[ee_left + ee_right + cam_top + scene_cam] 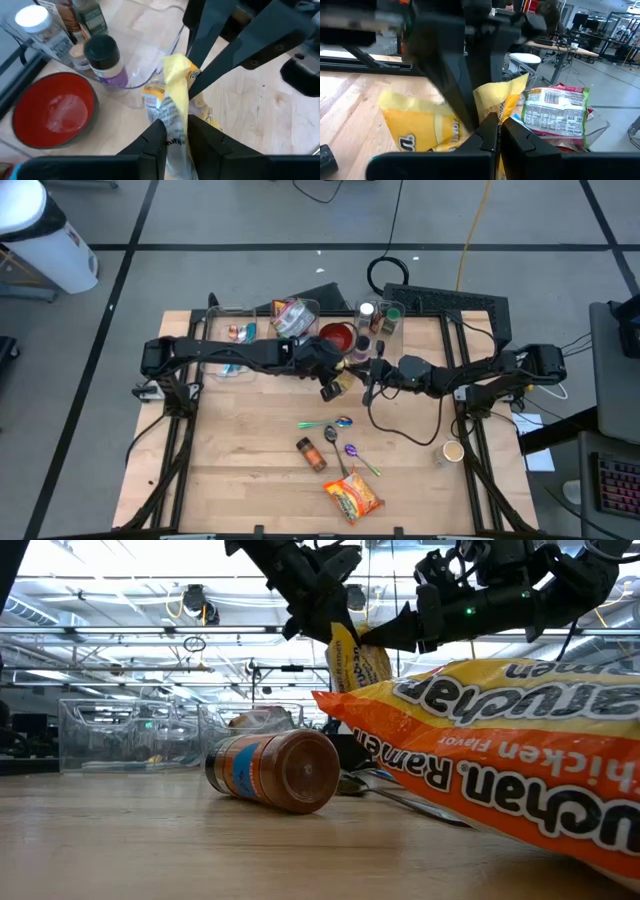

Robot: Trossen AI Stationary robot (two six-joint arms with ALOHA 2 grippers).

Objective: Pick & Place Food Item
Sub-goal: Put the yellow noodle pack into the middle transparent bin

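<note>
A handover is in hand just beside the red bowl: the yellow snack bag hangs in the air, pinched by both the left gripper and the right gripper. Next, probably, one gripper must release it cleanly.

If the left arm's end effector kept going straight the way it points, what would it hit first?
Probably the right end effector: the left end effector points toward it, both pinching the same yellow packet between them. Depth is hard to judge.
</note>
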